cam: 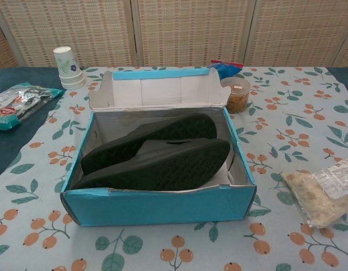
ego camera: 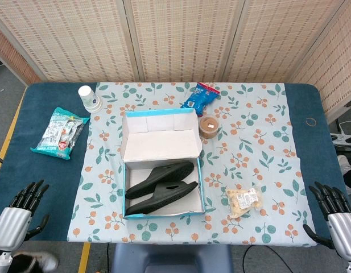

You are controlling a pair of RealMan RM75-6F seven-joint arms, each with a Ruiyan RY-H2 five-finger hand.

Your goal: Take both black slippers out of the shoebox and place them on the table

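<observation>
The tabletop [ego camera: 44,170], dark blue with a floral cloth [ego camera: 260,148] over its middle, carries everything. At the centre sits the blue shoebox [ego camera: 164,213], its lid [ego camera: 159,136] hinged open toward 12 o'clock. Inside lie the 2 black slippers on their sides: one slipper [ego camera: 159,177] nearer the lid, the other slipper [ego camera: 164,198] at 6 o'clock of it, touching it. At 9 o'clock of the box, well apart, lies a teal snack packet [ego camera: 60,132]; a blue snack bag [ego camera: 200,96] lies at 1 o'clock. A clear bag of pale food [ego camera: 244,202] rests at 4 o'clock, near the box. A stack of paper cups [ego camera: 90,98] stands at 11 o'clock, and a small brown-filled tub [ego camera: 209,126] stands just beside the lid's right edge. The left robot hand [ego camera: 23,207] at 8 o'clock and the right robot hand [ego camera: 333,211] at 4 o'clock are both released, fingers spread, holding nothing.
</observation>
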